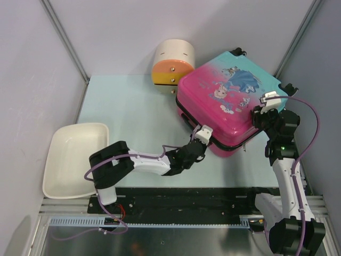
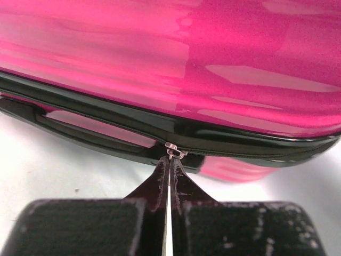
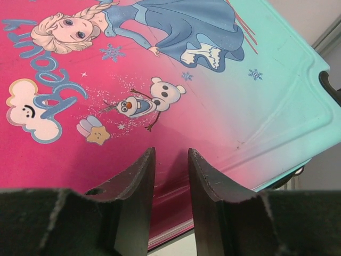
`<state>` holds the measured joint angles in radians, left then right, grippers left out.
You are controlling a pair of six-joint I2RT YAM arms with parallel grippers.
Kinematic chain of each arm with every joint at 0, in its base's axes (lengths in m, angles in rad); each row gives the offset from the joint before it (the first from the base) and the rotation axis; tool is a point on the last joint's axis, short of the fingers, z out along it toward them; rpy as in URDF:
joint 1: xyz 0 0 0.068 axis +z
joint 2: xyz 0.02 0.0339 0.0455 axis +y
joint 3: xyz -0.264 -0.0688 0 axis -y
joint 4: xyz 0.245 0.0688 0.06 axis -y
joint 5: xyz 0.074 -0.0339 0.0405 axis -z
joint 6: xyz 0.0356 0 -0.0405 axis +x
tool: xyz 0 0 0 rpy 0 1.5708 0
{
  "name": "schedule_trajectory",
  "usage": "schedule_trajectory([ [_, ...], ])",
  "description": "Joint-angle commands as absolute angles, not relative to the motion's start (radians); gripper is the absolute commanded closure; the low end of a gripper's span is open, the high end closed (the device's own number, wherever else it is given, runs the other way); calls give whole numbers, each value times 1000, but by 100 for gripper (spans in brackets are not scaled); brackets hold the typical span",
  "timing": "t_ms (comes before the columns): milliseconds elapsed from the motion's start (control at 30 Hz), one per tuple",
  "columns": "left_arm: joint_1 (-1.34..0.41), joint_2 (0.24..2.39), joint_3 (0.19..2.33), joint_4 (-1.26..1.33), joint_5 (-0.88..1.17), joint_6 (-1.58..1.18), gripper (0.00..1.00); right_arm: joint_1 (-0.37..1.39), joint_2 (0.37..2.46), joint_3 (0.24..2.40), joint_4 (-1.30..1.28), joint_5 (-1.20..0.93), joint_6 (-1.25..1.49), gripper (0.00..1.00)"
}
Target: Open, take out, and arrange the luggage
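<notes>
The luggage point(image 1: 229, 101) lies flat and closed at the back right of the table, its pink-to-teal princess lid facing up. My left gripper point(image 1: 200, 144) is at its near-left edge. In the left wrist view that gripper point(image 2: 171, 160) is shut on the small metal zipper pull point(image 2: 173, 149), which hangs from the black zip band under the pink shell point(image 2: 213, 64). My right gripper point(image 1: 258, 118) hovers over the lid's right side. In the right wrist view it point(image 3: 170, 152) stands open just above the pink lid point(image 3: 213, 106), with nothing between its fingers.
A cream cylindrical box point(image 1: 173, 61) with orange-yellow drawers stands behind the luggage's left corner. A white basin point(image 1: 72, 157) sits at the table's near left. The black carry handle point(image 2: 80, 133) runs left of the zipper pull. Grey walls close in on both sides.
</notes>
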<state>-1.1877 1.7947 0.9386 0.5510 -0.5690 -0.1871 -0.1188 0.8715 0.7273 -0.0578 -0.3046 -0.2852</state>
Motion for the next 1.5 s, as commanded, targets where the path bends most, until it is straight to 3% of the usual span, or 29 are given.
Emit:
schedule_trajectory([
  [0, -1086, 1759, 879, 511, -625, -42, 100, -135, 891, 681, -229, -298, -331, 65],
  [167, -988, 1746, 861, 584, -491, 57, 100, -147, 879, 681, -245, -321, -351, 65],
  [333, -847, 1707, 825, 630, -163, 176, 100, -166, 855, 680, -270, -373, -383, 59],
  [467, -799, 1675, 815, 630, 9, 250, 100, -166, 752, 690, -313, -523, -414, 40],
  [567, -799, 1652, 810, 630, 101, 259, 100, -155, 675, 699, -357, -603, -431, 31],
  [767, -801, 1690, 857, 630, 39, 221, 100, -13, 643, 745, -413, -560, -436, 18],
  [1000, -801, 1695, 880, 629, 14, 180, 100, 322, 758, 784, -365, -295, -440, 18],
  [1200, -799, 1687, 879, 609, 15, 170, 100, 397, 839, 787, -334, -167, -503, 21],
  [1367, -767, 1690, 880, 601, 2, 182, 100, 413, 879, 781, -454, -88, -598, 41],
  [1467, -730, 1700, 890, 601, -24, 213, 100, 388, 877, 772, -524, -80, -647, 46],
])
